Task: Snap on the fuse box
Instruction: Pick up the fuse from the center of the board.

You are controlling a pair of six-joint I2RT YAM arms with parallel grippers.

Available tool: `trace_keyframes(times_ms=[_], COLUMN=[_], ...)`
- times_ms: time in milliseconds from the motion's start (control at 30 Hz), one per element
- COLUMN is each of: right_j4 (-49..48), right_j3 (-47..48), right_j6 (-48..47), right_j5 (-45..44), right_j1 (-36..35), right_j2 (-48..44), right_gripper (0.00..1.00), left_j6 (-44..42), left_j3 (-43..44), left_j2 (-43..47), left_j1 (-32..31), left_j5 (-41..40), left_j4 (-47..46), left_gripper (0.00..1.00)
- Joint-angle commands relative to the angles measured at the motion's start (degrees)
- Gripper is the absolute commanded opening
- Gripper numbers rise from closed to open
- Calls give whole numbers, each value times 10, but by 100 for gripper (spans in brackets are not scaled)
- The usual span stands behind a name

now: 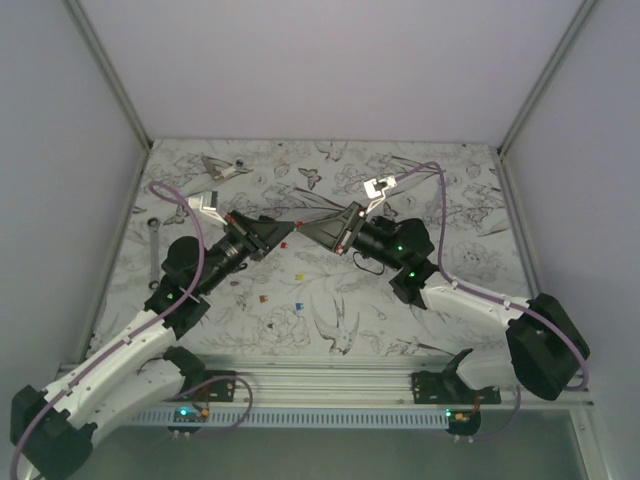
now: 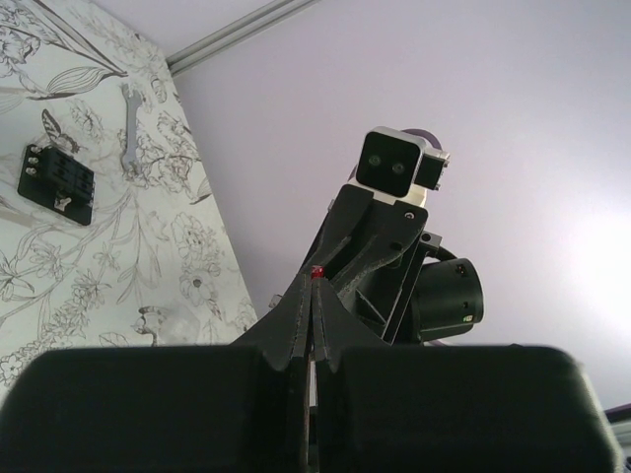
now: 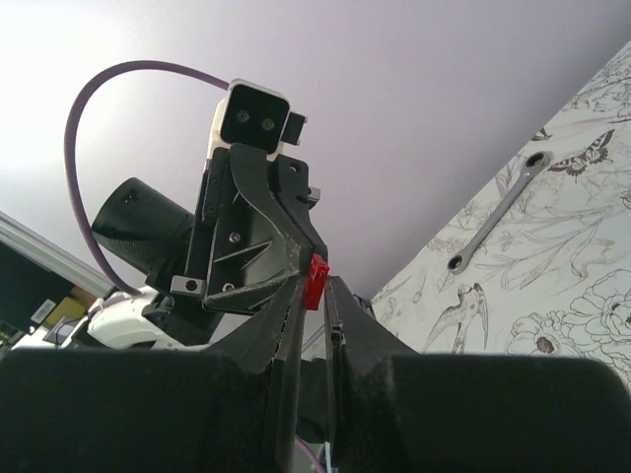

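Observation:
The fuse box (image 2: 56,183), a small black block, lies on the patterned table at the left edge of the left wrist view, far from both grippers. My left gripper (image 1: 290,229) and right gripper (image 1: 305,229) meet tip to tip above the middle of the table. A small red fuse (image 3: 315,281) sits between them. The left gripper (image 2: 316,281) is shut, with the fuse's red end (image 2: 317,272) showing at its tips. The right gripper (image 3: 315,286) has its fingers narrowed onto the fuse's sides.
A wrench (image 1: 152,245) lies near the left wall and also shows as a wrench (image 3: 498,209) in the right wrist view. Small loose coloured fuses (image 1: 297,275) are scattered on the table in front of the grippers. A clear plastic piece (image 1: 225,166) lies at the back left.

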State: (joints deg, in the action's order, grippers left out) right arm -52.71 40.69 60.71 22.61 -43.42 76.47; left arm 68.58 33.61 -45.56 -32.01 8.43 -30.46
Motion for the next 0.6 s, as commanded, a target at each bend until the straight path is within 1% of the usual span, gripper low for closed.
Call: trace_keyframes(times_ms=[0,300,567], right_j4=[-42,-49,-53], right_j3=[-1,-7,-9], right_j6=[9,10,11], right_j5=[-10,-15,-15], right_j1=[-4,-3,-2], right_j2=[-3,-3,0], right_gripper=[18,21,21], left_j6=[7,12,15], left_j3=[7,4,4], left_j2=[9,10,12], left_j1=[-8,-9,-12], left_j5=[-7,-9,-11], left_j4=[-25,-26,-26], left_gripper=[0,0,0])
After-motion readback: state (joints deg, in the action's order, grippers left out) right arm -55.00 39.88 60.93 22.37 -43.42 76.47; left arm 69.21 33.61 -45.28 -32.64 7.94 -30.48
